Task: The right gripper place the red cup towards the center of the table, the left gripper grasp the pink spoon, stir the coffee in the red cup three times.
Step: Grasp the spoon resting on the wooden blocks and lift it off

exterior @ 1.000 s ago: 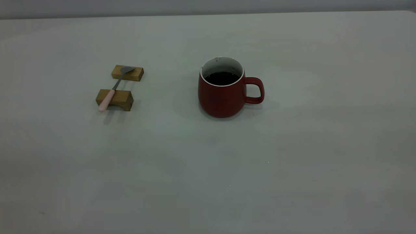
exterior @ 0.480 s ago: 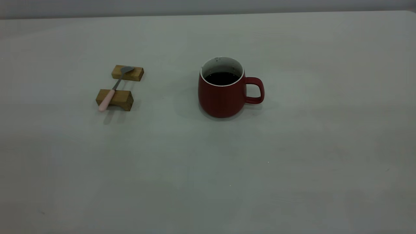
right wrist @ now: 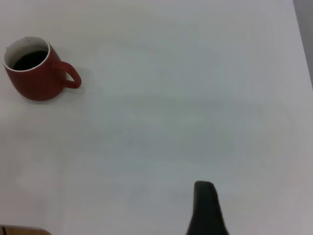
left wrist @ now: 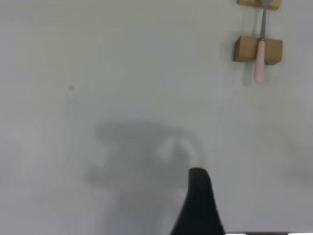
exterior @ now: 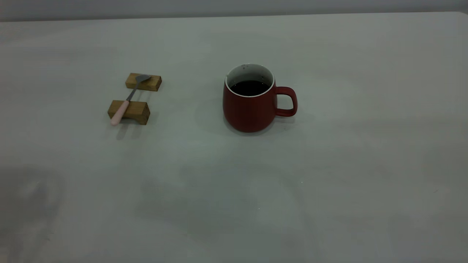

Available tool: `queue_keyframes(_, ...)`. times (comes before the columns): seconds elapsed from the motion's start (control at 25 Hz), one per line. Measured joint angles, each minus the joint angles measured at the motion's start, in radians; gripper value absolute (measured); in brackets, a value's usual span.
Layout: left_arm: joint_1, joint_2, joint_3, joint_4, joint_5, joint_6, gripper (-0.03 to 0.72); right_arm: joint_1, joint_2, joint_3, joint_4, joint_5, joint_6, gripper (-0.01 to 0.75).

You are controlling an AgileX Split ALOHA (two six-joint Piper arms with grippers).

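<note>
While neither arm shows in the exterior view, the pink spoon bridges 2 wooden blocks at 9 o'clock of the red cup, long axis running 1-to-7 o'clock, bowl at 1, pink handle overhanging the near block. Cup sits mid-desk, handle at 3 o'clock, coffee inside. Versus 1 s ago, no object has shifted; only my left gripper and shadows on the desk changed. Wide bare desk on all sides. Left gripper and right gripper each show 1 dark finger, holding nothing; cannot tell opening.
</note>
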Motion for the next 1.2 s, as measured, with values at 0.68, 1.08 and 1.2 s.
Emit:
queue_keyframes(0.68, -0.174, 0.83, -0.291, -0.025, -0.218, 0.015, 0.672, 0.0, 0.0, 0.0, 0.0, 0.0, 0.0, 0.587)
queue_keyframes(1.08, -0.179, 1.02, -0.295, -0.06, -0.313, 0.018, 0.664, 0.0, 0.0, 0.0, 0.0, 0.0, 0.0, 0.587)
queue_keyframes(1.2, -0.179, 1.056, -0.299, -0.062, -0.352, 0.026, 0.661, 0.0, 0.0, 0.0, 0.0, 0.0, 0.0, 0.587)
